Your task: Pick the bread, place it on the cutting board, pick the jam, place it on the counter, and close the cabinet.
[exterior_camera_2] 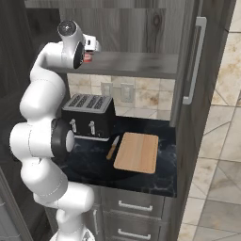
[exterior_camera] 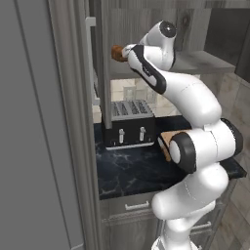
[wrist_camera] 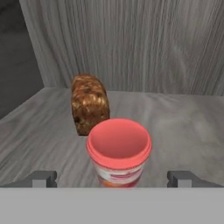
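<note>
My hand view shows the end effector [wrist_camera: 112, 178] spread wide, the red-pink jam jar [wrist_camera: 119, 152] between its tips, and the crusty brown bread [wrist_camera: 89, 103] just behind on the grey cabinet shelf [wrist_camera: 188, 127]; the right base view shows the tan wooden cutting board [exterior_camera_2: 137, 151] bare on the black marbled table [exterior_camera_2: 89, 162].

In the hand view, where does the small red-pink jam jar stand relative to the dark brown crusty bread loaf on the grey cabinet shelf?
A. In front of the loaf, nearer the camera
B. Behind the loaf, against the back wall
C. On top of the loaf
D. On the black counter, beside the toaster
A: the red-pink jam jar stands on the grey cabinet shelf in front of the dark brown bread loaf, nearer the camera, between the open gripper's fingertips.
</note>
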Robot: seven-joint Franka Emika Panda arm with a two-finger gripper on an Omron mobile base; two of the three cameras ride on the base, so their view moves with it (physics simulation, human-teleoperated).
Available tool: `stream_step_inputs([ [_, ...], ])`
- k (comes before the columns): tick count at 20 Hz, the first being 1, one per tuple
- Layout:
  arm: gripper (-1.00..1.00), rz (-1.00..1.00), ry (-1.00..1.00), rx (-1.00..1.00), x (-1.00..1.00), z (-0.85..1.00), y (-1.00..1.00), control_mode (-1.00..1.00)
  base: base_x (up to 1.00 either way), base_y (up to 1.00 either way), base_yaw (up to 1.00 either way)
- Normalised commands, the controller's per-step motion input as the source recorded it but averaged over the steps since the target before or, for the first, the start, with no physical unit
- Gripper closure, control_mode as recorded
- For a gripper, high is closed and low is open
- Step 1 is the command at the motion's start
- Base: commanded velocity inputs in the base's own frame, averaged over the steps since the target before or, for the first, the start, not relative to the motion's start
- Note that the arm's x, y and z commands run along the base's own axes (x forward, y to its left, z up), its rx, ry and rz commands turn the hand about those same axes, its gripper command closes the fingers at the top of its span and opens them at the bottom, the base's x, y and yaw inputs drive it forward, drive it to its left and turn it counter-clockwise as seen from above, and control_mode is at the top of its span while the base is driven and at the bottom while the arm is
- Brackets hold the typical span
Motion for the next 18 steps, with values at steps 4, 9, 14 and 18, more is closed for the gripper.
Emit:
stream_step_inputs([
  [4,-1.0,0.0,0.0,0.0,0.19,-0.06,0.0,-1.0,0.0,0.0,0.0],
  [9,-1.0,0.0,0.0,0.0,0.24,-0.03,0.0,-1.0,0.0,0.0,0.0],
  [14,-1.0,0.0,0.0,0.0,0.2,-0.02,0.0,-1.0,0.0,0.0,0.0],
  [18,-1.0,0.0,0.0,0.0,0.12,-0.03,0.0,-1.0,0.0,0.0,0.0],
])
